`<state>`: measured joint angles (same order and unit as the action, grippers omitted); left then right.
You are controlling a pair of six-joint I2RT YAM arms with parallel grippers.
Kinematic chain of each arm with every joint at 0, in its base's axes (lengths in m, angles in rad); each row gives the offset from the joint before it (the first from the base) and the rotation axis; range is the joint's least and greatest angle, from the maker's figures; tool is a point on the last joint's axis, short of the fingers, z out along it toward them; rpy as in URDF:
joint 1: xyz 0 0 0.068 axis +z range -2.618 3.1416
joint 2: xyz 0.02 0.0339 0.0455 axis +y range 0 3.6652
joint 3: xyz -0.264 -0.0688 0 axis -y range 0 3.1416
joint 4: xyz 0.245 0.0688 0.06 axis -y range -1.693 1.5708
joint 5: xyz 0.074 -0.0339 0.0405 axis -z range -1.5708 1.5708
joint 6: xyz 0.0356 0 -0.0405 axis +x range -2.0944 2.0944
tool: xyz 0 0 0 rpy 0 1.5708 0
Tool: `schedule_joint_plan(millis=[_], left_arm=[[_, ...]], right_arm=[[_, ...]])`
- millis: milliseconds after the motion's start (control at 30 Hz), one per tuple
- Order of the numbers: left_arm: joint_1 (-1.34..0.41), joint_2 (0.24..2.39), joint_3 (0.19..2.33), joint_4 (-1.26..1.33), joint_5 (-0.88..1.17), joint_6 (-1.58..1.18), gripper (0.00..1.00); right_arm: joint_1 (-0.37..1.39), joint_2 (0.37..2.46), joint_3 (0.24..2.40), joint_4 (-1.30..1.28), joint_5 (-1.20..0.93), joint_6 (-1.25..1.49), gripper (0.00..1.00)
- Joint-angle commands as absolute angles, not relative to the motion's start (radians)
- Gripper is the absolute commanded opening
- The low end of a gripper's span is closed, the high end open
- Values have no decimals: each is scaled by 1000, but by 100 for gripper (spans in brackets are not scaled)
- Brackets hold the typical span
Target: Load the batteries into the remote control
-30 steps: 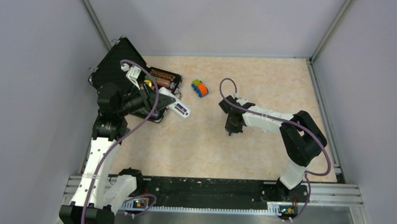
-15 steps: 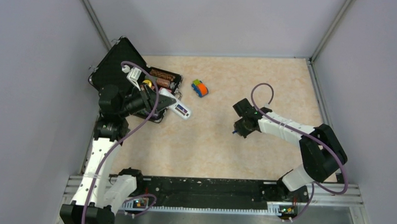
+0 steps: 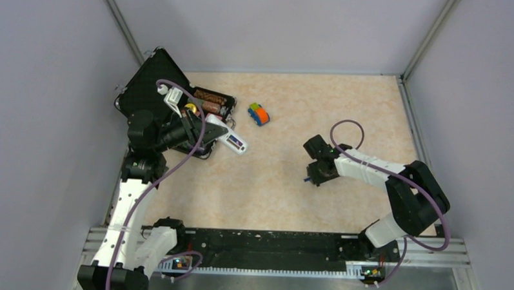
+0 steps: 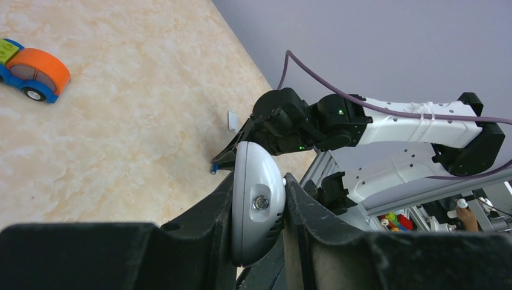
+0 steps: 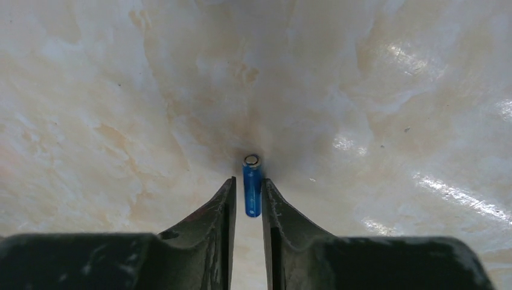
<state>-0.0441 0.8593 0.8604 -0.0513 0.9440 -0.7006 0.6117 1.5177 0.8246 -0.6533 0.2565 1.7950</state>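
Observation:
My left gripper (image 3: 206, 131) is shut on the white remote control (image 3: 230, 140), held up beside the black case. In the left wrist view the remote's rounded end (image 4: 258, 202) is pinched between both fingers. One blue battery (image 5: 252, 193) lies lengthwise between the fingertips of my right gripper (image 5: 247, 187), low over the table right of centre. The jaws stand narrowly open, with a thin gap showing on the battery's left side. From above, the battery's tip (image 3: 307, 180) pokes out under the right gripper (image 3: 311, 178). The left wrist view also shows it (image 4: 214, 171).
An orange, blue and green toy car (image 3: 259, 114) sits at the back centre. The open black case (image 3: 154, 83) with striped chip stacks (image 3: 207, 102) stands at the back left. A small white flat piece (image 4: 232, 121) lies on the table near the right gripper.
The right arm shifted slightly right and toward the near side and turned its gripper, staying low over the table with the battery. Its jaws have eased apart a little. The left arm has not moved.

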Motion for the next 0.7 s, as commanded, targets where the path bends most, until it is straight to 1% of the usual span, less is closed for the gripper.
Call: schedule_joint_plan(millis=[0,67,100,167,233,300,367,433,500,567,600,667], left_arm=[[-45,847,867,15,928,-694,0],[-45,849,883,5,919,-682,0],[-45,852,888,4,915,-675,0],[-45,856,895,-27,911,-667,0],[-45,857,897,-33,905,-662,0],[-45,859,896,-34,901,-660,0],[-44,860,893,-33,898,-660,0],[-44,860,894,-34,895,-658,0],[-44,860,897,-35,892,-655,0],[-44,860,900,-37,889,-650,0],[-44,862,902,-40,887,-645,0],[-44,867,909,-47,885,-634,0]], right_arm=[[597,1476,841,-666,238,1815,28],[595,1461,850,-674,241,1807,39],[596,1452,851,-680,241,1805,41],[594,1418,851,-681,242,1790,43],[593,1386,860,-681,266,1744,43],[590,1363,878,-655,316,1623,43],[579,1361,906,-584,350,1399,43],[568,1369,935,-478,362,1108,44],[562,1389,976,-411,363,825,50],[560,1414,1021,-362,313,536,59],[560,1427,1037,-338,223,368,62],[561,1452,1058,-371,-74,1,64]])
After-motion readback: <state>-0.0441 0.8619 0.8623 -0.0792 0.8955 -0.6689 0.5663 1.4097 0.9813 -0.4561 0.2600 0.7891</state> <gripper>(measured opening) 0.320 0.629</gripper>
